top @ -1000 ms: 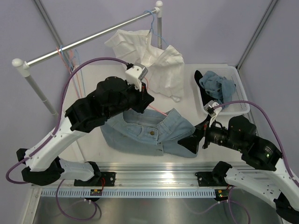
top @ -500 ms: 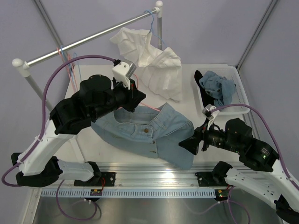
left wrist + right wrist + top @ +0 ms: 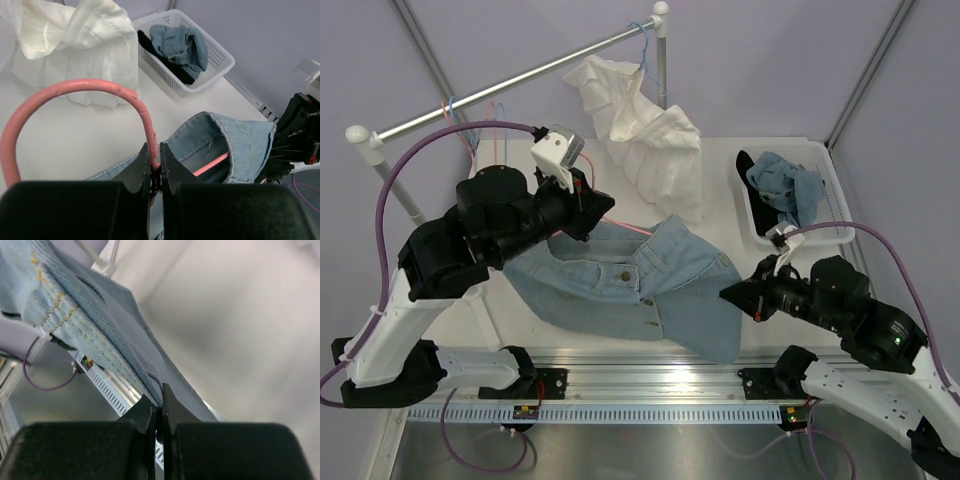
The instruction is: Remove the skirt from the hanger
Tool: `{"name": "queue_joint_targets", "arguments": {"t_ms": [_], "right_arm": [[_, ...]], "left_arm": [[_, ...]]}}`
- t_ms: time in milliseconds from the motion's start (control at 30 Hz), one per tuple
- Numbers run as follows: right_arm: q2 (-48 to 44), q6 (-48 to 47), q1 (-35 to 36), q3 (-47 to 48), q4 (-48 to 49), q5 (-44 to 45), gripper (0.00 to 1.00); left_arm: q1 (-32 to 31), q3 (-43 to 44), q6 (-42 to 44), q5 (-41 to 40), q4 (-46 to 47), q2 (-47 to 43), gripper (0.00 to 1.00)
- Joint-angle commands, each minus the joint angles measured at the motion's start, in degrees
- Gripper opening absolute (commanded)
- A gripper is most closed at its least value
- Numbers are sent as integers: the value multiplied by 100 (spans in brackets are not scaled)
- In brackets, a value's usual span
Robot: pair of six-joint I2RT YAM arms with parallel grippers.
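Plainly, the left gripper (image 3: pixel 155 161) is clamped on the neck of the pink hanger (image 3: pixel 95 83), whose hook arches above the fingers. The denim skirt (image 3: pixel 680 290) drapes from it toward the near right, where the right gripper (image 3: pixel 156 407) pinches its hem. Most of the hanger's wire is hidden inside the waistband.

the skirt (image 3: pixel 610 285) is light-blue denim, flared, with a buttoned waistband and yellow stitching. it hangs spread above the table (image 3: pixel 520 160), waist side up and hem toward the near right. the hanger (image 3: pixel 80 83) is thin pink wire (only its hook and one bar show); the hook arches free and the bar runs inside the skirt's open waist.
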Motion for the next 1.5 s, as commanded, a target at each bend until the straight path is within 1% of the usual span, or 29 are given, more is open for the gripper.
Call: {"name": "queue_joint_targets", "arguments": {"t_ms": [0, 67, 100, 200, 267, 333, 467, 600, 667, 700, 733, 767, 833, 867, 900, 933, 967, 1000, 1033, 1067, 1100, 1133, 1167, 1267, 1300, 1333, 1367, 1433, 1467], "right_arm": [[-627, 432, 20, 541, -547, 1362, 0], [-971, 661, 20, 796, -697, 1950, 0], [-1364, 723, 20, 858, -768, 2075, 0], [-2077, 767, 20, 1051, -960, 2532, 0], [-2273, 732, 20, 1288, -1381, 2795, 0], [-2222, 697, 20, 1559, -1759, 2797, 0], [-2168, 688, 20, 1790, -1999, 2745, 0], [-2063, 601, 20, 1773, -1990, 2718, 0], [-1941, 530, 20, 1676, -1693, 2544, 0], [-1861, 452, 20, 1562, -1578, 2446, 0], [-1739, 416, 20, 1509, -1325, 2202, 0], [-1407, 372, 20, 1439, -1174, 2034, 0], [-1002, 232, 20, 1272, -858, 1604, 0], [-590, 214, 20, 1210, -473, 1489, 0], [-386, 144, 20, 1097, -252, 1366, 0], [51, 117, 20, 1069, 142, 1199, 0], [273, 91, 20, 1069, 302, 1189, 0], [501, 30, 20, 1139, 443, 1197, 0], [721, -23, 20, 1200, 549, 1311, 0], [1193, -119, 20, 1305, 689, 1364, 0], [1450, -172, 20, 1594, 691, 1434, 0], [1696, -225, 20, 1762, 691, 1609, 0], [2151, -365, 11, 2138, 647, 1724, 0], [2926, -612, -67, 2781, 463, 2163, 0], [3042, -760, -120, 3183, 410, 2295, 0], [3200, -858, -173, 3344, 392, 2557, 0], [3263, -980, -374, 3633, 400, 2629, 0], [3316, -1086, -647, 3898, 427, 2857, 0], [3351, -1218, -935, 4030, 436, 2937, 0]], "left_arm": [[37, -180, 156, -689, 673, -440, 0], [37, -470, 94, -944, 831, -729, 0], [37, -820, 50, -1040, 1049, -852, 0], [37, -1383, -116, -1313, 1489, -1239, 0], [37, -1543, -222, -1498, 1648, -1424, 0], [37, -1684, -275, -1586, 1894, -1495, 0], [37, -1764, -389, -1560, 2061, -1495, 0], [37, -1746, -582, -1314, 2176, -1434, 0], [37, -1650, -679, -1174, 2220, -1416, 0], [37, -1623, -784, -964, 2246, -1381, 0], [37, -1588, -855, -823, 2316, -1372, 0], [37, -1579, -916, -682, 2387, -1363, 0], [37, -1605, -1241, -7, 2597, -1346, 0], [37, -1719, -1372, 266, 2894, -1337, 0], [37, -1789, -1670, 808, 3054, -1328, 0], [37, -1834, -1838, 1048, 3299, -1293, 0], [37, -1878, -1979, 1268, 3388, -1267, 0], [37, -1939, -2241, 1697, 3468, -1240, 0], [37, -1992, -2374, 1866, 3512, -1240, 0], [28, -2053, -2480, 2025, 3634, -1301, 0], [28, -2176, -2620, 2209, 3653, -1345, 0], [28, -2220, -2657, 2263, 3644, -1406, 0], [28, -2230, -2674, 2290, 3549, -1564, 0], [28, -2177, -2718, 2264, 3416, -1915, 0], [28, -2151, -2701, 2211, 3398, -2134, 0], [28, -1976, -2640, 2150, 3163, -2215, 0], [28, -1853, -2552, 2071, 2987, -2285, 0], [28, -1677, -2245, 1694, 2600, -2417, 0], [28, -1658, -2157, 1588, 2294, -2470, 0]]}}
